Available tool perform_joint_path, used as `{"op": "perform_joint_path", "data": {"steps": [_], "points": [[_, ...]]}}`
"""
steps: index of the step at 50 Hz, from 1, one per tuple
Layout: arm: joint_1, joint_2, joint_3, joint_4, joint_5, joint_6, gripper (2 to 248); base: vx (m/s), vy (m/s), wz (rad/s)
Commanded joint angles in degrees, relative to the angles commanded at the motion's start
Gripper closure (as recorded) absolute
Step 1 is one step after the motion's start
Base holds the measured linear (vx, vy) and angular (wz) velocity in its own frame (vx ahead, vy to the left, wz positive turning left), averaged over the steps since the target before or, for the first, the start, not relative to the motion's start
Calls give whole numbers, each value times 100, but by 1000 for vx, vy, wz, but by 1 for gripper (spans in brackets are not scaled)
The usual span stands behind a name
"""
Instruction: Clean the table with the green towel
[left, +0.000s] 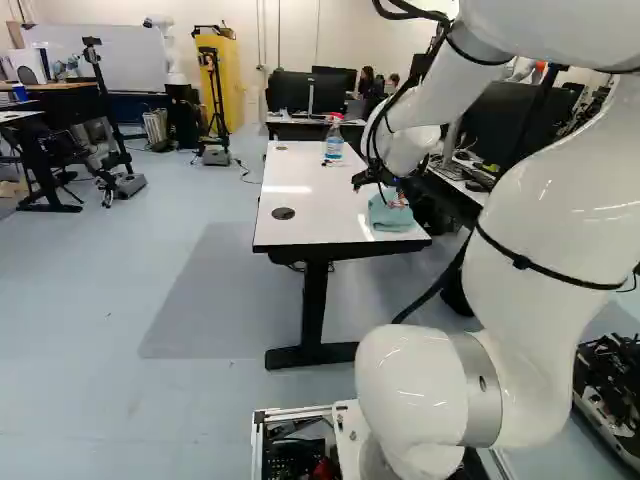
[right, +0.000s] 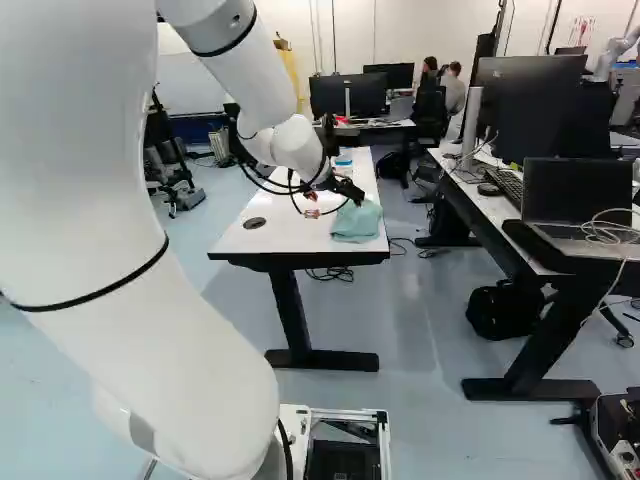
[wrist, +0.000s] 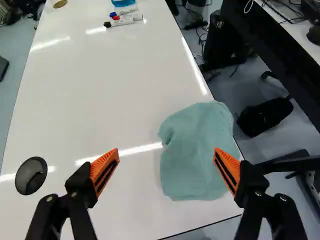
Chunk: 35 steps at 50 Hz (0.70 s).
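Above the white table (wrist: 100, 100), I have my gripper (right: 350, 190) spread wide.
At one o'clock lies the green towel (wrist: 192, 150), by the table's edge; at nine o'clock, one round black cap (wrist: 31, 172).

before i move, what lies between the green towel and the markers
Only bare white tabletop lies between the green towel and the markers, in the wrist view.

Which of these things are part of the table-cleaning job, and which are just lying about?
Part of the job:
- soft blue-green cloth towel
- long white table with black edging
- black tool with orange pads

Just lying about:
- white marker pens with coloured caps
- clear plastic bottle with a blue label
- open laptop with a dark screen
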Motion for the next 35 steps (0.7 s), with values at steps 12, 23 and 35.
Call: {"op": "perform_joint_path", "data": {"steps": [12,23,35], "points": [[200,298,658,-58,813,0,3,0,0,0],[380,567,1252,-110,1546,0,3,0,0,0],[555,828,1828,-161,2257,0,3,0,0,0]]}}
